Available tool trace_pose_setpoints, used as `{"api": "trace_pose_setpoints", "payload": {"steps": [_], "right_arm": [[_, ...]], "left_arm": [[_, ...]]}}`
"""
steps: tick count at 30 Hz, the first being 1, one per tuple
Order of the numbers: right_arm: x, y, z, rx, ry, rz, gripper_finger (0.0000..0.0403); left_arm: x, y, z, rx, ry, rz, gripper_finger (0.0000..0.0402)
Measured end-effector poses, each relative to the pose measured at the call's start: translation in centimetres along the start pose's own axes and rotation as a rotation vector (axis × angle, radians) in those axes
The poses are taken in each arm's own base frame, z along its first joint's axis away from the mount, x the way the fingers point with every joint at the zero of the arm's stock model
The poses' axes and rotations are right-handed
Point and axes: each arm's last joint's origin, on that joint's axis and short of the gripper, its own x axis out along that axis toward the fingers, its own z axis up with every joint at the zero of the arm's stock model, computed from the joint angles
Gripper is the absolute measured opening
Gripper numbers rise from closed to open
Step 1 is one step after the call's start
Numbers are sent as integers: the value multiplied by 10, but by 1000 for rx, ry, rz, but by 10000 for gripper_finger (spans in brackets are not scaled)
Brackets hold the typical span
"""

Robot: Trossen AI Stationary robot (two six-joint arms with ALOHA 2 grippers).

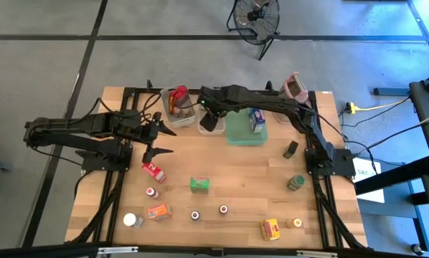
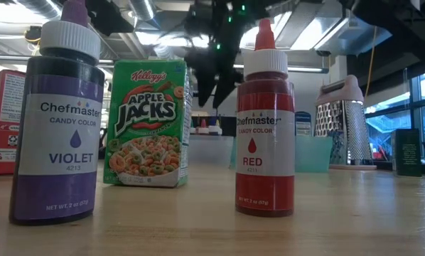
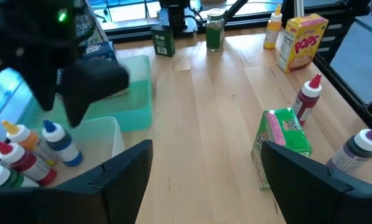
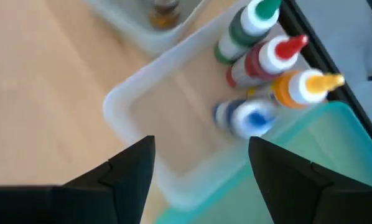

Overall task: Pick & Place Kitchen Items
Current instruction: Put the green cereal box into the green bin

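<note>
My right gripper (image 4: 201, 146) hangs open, fingers pointing down, above a clear bin (image 4: 136, 93) at the table's far side. Nothing is between its fingers. In the bin lie green (image 4: 245, 28), red (image 4: 267, 59), orange (image 4: 301, 87) and blue (image 4: 248, 118) capped bottles. In the high view this gripper (image 1: 211, 123) is over the bin (image 1: 180, 104), left of the green tray (image 1: 242, 129). My left gripper (image 1: 168, 142) waits open at the table's left, holding nothing. Loose kitchen items stand on the table: a red box (image 1: 154, 172), a green box (image 1: 199, 185) and small bottles (image 1: 195, 215).
A blue box (image 1: 256, 120) stands on the green tray; a metal grater (image 1: 295, 87) at the far right. A dark box (image 1: 292, 149), green jar (image 1: 295, 183), yellow box (image 1: 271, 228) and orange packet (image 1: 158, 212) sit on the near half. Violet (image 2: 56, 121) and red (image 2: 266, 121) bottles stand close to the low camera.
</note>
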Motion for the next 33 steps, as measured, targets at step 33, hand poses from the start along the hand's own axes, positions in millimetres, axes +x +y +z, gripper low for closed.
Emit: {"api": "trace_pose_setpoints", "payload": {"steps": [33], "right_arm": [[-78,178,-82,-736,-47,450,262]], "left_arm": [[0,0,-3,-3,29,-3,294]]}}
